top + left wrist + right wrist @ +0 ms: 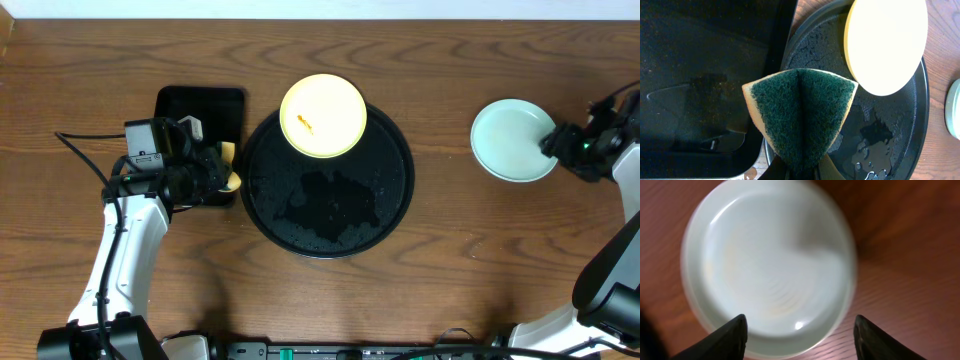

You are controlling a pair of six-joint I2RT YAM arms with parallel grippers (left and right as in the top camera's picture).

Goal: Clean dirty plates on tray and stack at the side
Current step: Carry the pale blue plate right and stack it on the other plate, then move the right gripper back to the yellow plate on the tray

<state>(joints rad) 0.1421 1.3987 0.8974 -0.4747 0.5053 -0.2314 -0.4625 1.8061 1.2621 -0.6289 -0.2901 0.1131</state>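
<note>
Folded green sponge sits pinched tight in my left claw, over the small black tray's edge, just left of the round tray. The yellow plate, smeared orange, rests on that tray's far rim. Well right of it, on the tabletop, lies the mint plate, with my right claw spread wide at its rim.

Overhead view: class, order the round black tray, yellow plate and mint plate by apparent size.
Largest: round black tray.
Then yellow plate and mint plate, looking about equal, so unranked.
</note>
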